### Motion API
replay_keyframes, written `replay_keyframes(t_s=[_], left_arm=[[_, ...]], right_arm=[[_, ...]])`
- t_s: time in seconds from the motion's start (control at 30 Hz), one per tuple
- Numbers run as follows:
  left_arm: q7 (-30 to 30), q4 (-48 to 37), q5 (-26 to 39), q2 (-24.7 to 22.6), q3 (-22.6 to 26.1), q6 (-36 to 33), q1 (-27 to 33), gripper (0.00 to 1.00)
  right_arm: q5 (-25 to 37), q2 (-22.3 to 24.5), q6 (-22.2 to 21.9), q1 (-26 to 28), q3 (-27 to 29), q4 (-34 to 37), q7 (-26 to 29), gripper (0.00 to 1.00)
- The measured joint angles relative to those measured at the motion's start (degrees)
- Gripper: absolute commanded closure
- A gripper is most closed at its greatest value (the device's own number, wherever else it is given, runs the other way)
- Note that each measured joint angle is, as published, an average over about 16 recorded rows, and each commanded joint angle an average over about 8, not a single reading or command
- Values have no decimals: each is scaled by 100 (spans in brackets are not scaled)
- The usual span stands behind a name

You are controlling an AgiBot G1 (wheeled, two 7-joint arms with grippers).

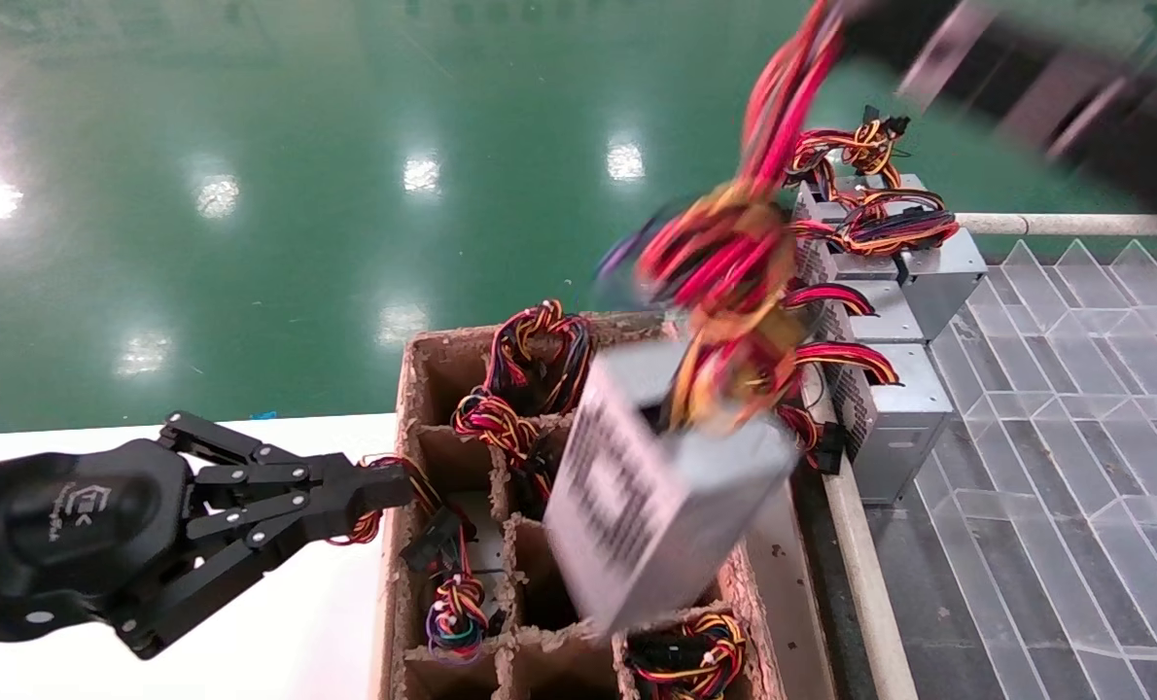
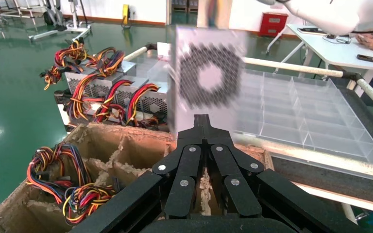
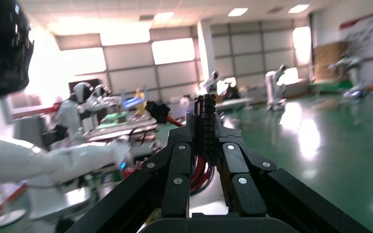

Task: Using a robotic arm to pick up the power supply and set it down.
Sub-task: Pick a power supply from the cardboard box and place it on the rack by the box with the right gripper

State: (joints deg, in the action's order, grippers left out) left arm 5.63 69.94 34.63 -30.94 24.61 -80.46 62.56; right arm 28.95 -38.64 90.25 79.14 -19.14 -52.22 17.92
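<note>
A silver-grey power supply [image 1: 656, 486] hangs tilted in the air over the brown divider carton [image 1: 421, 362], its perforated side facing left. Its red, yellow and black wire bundle [image 1: 734, 253] runs up to my right gripper [image 1: 860, 24] at the top right, which looks blurred. In the right wrist view that gripper [image 3: 204, 114] is shut on a black connector [image 3: 205, 104] of the bundle. My left gripper [image 1: 399, 486] is shut on nothing at the carton's left wall. From the left wrist view [image 2: 202, 121] the hanging power supply [image 2: 209, 77] shows just beyond the fingertips.
Several more power supplies [image 1: 904, 418] stand in a row right of the carton, on the edge of a clear plastic divider tray [image 1: 1055, 389]. Carton cells hold other wire bundles [image 1: 530, 355]. A white table [image 1: 277, 622] lies under the left arm.
</note>
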Motion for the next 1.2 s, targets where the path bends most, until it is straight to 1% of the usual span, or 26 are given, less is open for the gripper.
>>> replay_keyframes(t_s=[0.1, 0.23, 0.7, 0.97, 1.2], left_arm=[[0, 0, 0, 0, 0, 0, 0, 100], [0, 0, 0, 0, 0, 0, 0, 100], [0, 0, 0, 0, 0, 0, 0, 100], [0, 0, 0, 0, 0, 0, 0, 100], [0, 0, 0, 0, 0, 0, 0, 100]], right_arm=[[-52, 81, -34, 222, 24, 270, -62, 100], [79, 222, -85, 533, 26, 659, -271, 100], [1089, 749, -336, 1503, -139, 2281, -1284, 100], [1603, 877, -620, 1870, -302, 3067, -1792, 100], [1963, 860, -841, 2024, -461, 3589, -2138, 100]])
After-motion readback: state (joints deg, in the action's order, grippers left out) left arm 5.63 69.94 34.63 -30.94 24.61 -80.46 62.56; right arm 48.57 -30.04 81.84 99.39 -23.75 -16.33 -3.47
